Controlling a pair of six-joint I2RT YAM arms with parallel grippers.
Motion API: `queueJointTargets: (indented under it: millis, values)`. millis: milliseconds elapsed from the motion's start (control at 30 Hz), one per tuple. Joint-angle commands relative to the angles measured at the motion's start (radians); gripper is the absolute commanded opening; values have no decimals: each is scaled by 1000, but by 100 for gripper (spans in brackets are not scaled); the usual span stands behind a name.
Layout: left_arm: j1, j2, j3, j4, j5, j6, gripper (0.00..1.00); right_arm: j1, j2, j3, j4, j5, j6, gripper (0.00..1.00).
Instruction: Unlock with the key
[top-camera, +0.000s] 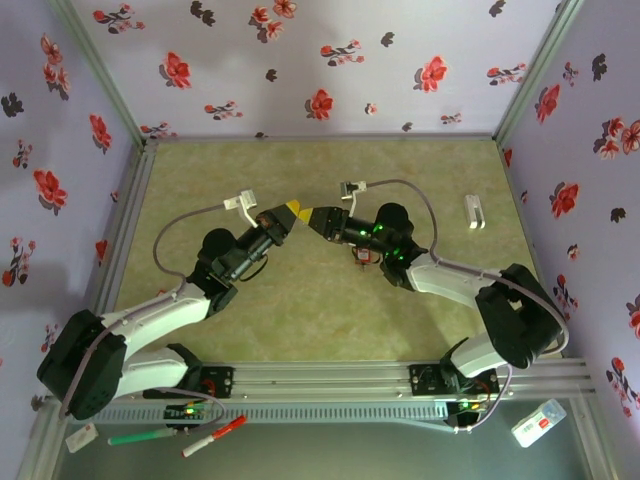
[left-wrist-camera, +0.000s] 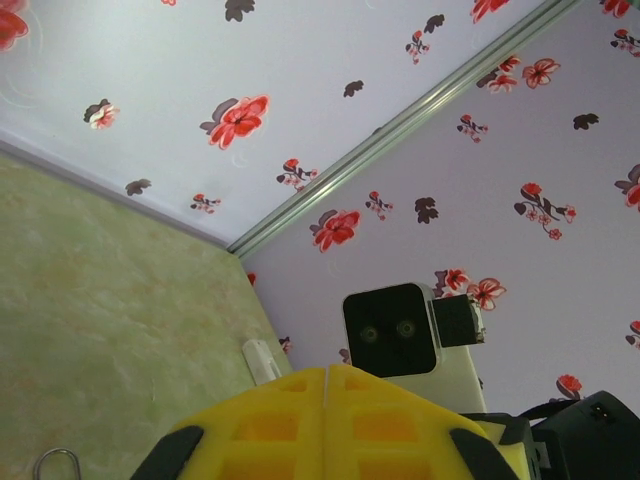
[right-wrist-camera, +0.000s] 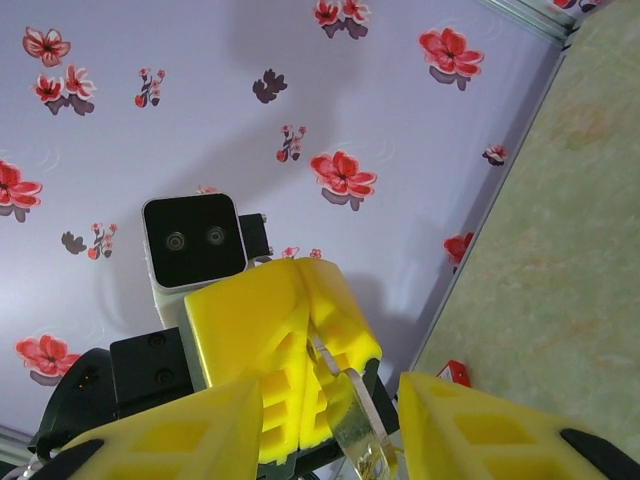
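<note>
left gripper (top-camera: 296, 210): closed, its yellow fingers (right-wrist-camera: 250, 330) pressed together on a thin metal piece that juts from their seam and seems to be the key (right-wrist-camera: 352, 425).
right gripper (top-camera: 318, 218): tip to tip with the left gripper above the middle of the table (top-camera: 300, 320); jaws apart, one finger on either side of the key.
key: off the table, between the two grippers; too blurred to make out its shape.
table: green surface; a small red object (top-camera: 362, 259) lies under the right wrist and a white block (top-camera: 474, 212) near the right edge.
</note>
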Motion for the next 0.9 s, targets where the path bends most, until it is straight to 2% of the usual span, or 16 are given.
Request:
queueJointTargets:
  millis: [0, 267, 500, 633, 800, 867]
  values:
    - [-7, -19, -14, 43, -31, 5, 0, 7, -4, -14, 62, 1, 8, 39]
    - [-6, -13, -19, 48, -45, 5, 0, 13, 16, -19, 133, -26, 36, 36]
    - [-7, -14, -24, 48, -48, 5, 0, 15, 39, -19, 169, -29, 58, 28]
    - [-6, -9, -25, 54, -48, 2, 0, 15, 49, -14, 186, -34, 68, 20]
    - [-7, -1, -30, 64, -51, 5, 0, 15, 41, -8, 200, -52, 76, 4]
    - [-6, 0, -42, 68, -72, 3, 0, 15, 30, -1, 184, -67, 66, 0]
